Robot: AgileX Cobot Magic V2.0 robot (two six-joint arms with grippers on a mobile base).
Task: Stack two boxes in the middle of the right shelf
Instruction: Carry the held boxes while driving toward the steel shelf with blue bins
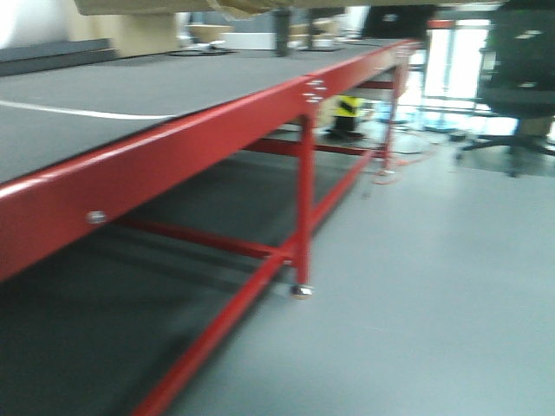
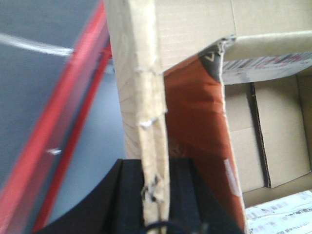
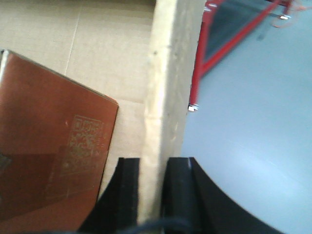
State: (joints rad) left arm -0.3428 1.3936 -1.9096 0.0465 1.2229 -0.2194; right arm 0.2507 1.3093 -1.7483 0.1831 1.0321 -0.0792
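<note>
Both grippers hold one open brown cardboard box [image 2: 190, 29] by opposite walls. My left gripper [image 2: 156, 195] is shut on the frayed top edge of one wall [image 2: 151, 122]. On the other side, my right gripper [image 3: 155, 190] is shut on the facing wall [image 3: 165, 73]. A flat reddish-brown piece [image 3: 48, 146] with a printed square code lies tilted inside the box [image 3: 97, 48], and it also shows in the left wrist view [image 2: 195, 122]. In the front view only the box's underside [image 1: 156, 7] shows, at the top edge. The shelf is out of view.
A long red-framed table [image 1: 173, 139] with a black top [image 1: 130, 87] runs along the left, its leg [image 1: 303, 199] on a round metal foot. Grey floor lies to the right. A dark office chair [image 1: 520, 78] and a yellow-black object [image 1: 349, 108] stand farther off.
</note>
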